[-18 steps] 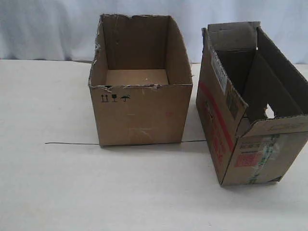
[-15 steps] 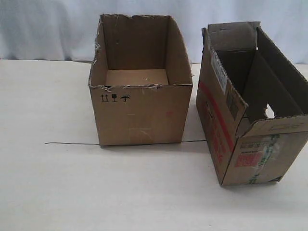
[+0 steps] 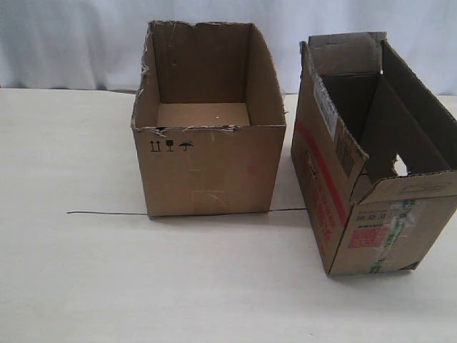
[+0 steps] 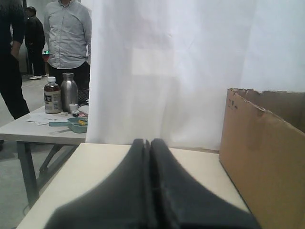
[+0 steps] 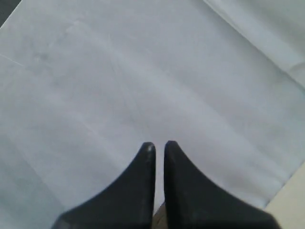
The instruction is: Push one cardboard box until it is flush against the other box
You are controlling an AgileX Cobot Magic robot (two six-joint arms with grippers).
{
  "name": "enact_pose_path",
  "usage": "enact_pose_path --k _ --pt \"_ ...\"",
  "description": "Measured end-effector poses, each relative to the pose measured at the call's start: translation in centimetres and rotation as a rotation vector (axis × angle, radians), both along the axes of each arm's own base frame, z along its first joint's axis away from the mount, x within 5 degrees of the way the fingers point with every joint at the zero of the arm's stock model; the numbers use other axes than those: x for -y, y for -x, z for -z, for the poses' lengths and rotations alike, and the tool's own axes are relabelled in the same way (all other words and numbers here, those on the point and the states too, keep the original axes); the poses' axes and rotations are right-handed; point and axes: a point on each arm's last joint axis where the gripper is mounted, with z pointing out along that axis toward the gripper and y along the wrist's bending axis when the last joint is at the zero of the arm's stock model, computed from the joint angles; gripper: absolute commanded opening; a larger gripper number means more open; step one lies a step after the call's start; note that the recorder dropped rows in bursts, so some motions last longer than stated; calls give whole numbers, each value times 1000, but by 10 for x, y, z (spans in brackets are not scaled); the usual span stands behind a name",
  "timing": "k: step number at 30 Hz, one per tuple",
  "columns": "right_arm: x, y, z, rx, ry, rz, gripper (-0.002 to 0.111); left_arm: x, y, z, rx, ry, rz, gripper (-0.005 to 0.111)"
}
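Because the cardboard box (image 3: 335, 171) stands right of the other box (image 3: 211, 168), apart and skewed, an off-centre shove prob. pivots it, leaving a wedge gap; pushed high, its tall, narrow corrugated wall may buckle or tip; bench (image 3: 86, 271) looks smooth, so both could slide; left end effector (image 4: 147, 143) closed, empty; right end effector (image 5: 159, 145) closed bar a slit, empty; rims torn, ragged.

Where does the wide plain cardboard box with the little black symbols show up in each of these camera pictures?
Exterior view: the wide plain carton stands left of centre, with the labelled carton to its right.
Left wrist view: a brown wall with a ragged rim at the right edge, most likely this carton.
Right wrist view: not in it.
Shared landmark: the white curtain shows in all three.
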Motion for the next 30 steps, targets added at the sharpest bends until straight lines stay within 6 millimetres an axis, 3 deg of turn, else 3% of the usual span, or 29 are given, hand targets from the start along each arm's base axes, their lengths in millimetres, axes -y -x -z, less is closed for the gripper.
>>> enact_pose_path --k 4,10,18,22,26,30 --pt "-15 0 -5 -132 95 -145 5 0 0 0 0 0 0 0" --pt "-20 -1 -47 -292 468 -149 5 0 0 0 0 0 0 0" --pt "-19 -21 -97 -621 762 -189 5 0 0 0 0 0 0 0" --pt "-23 -28 -118 -791 898 -311 5 0 0 0 0 0 0 0" --pt "-29 -37 -117 -1025 970 -475 5 0 0 0 0 0 0 0" --pt "-36 -46 -96 -1129 993 -613 5 0 0 0 0 0 0 0"
